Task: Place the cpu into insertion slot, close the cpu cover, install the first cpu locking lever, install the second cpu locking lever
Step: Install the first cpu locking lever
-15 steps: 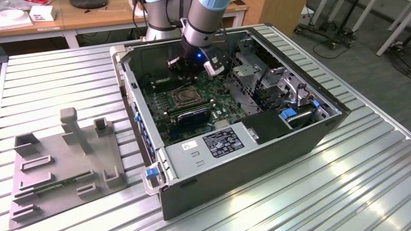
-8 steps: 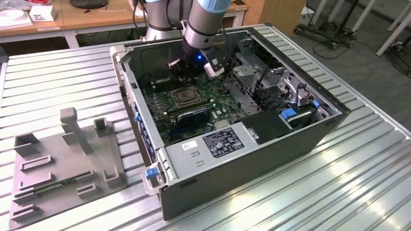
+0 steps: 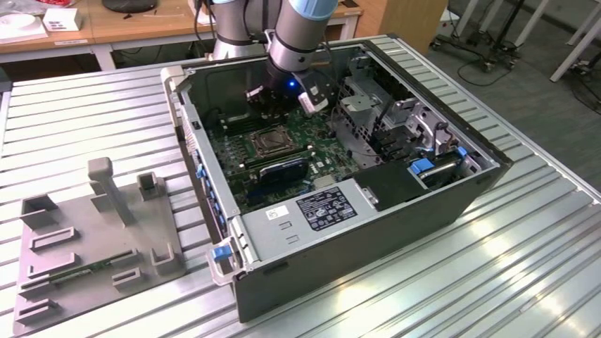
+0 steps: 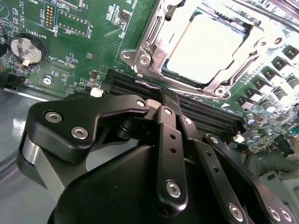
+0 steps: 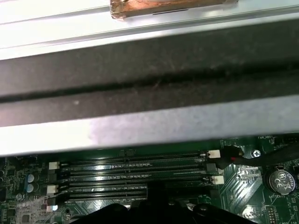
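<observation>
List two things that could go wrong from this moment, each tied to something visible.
1. The gripper hangs close over the memory slots beside the cpu cover; a sideways slip could scrape them.
2. In the exterior view the arm stands near the metal cage; swinging might strike it.

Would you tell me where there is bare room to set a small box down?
Bare ribbed table shows at the exterior view's left, bordered by the grey fixture and the computer case, and again at its right past the case. Inside the case is crowded: the gripper hangs over the memory slots beside the cpu cover.
</observation>
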Robot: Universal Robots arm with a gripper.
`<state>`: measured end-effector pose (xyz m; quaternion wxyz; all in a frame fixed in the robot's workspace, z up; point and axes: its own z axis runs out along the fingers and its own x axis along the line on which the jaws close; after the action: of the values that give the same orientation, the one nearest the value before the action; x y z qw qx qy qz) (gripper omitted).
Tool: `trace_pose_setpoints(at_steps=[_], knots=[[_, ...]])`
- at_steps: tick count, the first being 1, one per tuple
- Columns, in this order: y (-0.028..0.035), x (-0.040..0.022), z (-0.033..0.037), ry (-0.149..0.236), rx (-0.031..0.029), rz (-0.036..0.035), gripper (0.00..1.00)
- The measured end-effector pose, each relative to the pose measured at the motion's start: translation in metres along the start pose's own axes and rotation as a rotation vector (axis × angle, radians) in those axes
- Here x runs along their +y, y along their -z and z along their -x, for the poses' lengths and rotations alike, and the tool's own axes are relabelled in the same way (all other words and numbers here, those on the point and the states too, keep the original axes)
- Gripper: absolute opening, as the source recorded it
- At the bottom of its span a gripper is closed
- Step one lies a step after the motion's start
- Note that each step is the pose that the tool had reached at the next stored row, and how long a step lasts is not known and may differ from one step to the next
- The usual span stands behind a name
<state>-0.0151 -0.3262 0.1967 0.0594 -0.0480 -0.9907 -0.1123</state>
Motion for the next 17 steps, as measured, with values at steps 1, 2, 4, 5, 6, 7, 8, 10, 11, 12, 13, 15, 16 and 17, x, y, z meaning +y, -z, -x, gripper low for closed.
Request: trace_pose_setpoints(at_steps=[1, 2, 4, 5, 6, 7, 8, 10, 11, 12, 13, 15, 16, 17], knots=[[0.0, 0.0001, 0.0002, 0.0, 0.0001, 0.0, 0.11], [0.0, 0.0003, 0.0003, 0.0, 0.0001, -0.0001, 0.11], [-0.0001, 0.0008, 0.0006, 0.001, 0.0002, -0.0002, 0.11], [-0.0002, 0.0012, 0.0008, 0.001, 0.0002, -0.0002, 0.11], [-0.0003, 0.0018, 0.0008, 0.001, 0.0002, -0.0002, 0.11], [-0.0004, 0.0024, 0.0008, 0.001, 0.0003, -0.0002, 0.11], [-0.0006, 0.0029, 0.0008, 0.001, 0.0003, -0.0002, 0.11], [-0.0008, 0.004, 0.0008, 0.001, 0.0004, -0.0003, 0.11], [-0.0008, 0.0042, 0.0009, 0.001, 0.0004, -0.0002, 0.11], [-0.0009, 0.0043, 0.0009, 0.001, 0.0003, 0.0001, 0.11], [-0.001, 0.0043, 0.0009, 0.001, 0.0003, 0.0002, 0.11], [-0.0009, 0.0044, 0.0009, 0.001, 0.0003, 0.0003, 0.11], [-0.0009, 0.0044, 0.001, 0.001, 0.0004, 0.0001, 0.11], [-0.0013, 0.0046, 0.0014, 0.001, 0.0002, 0.0009, 0.11]])
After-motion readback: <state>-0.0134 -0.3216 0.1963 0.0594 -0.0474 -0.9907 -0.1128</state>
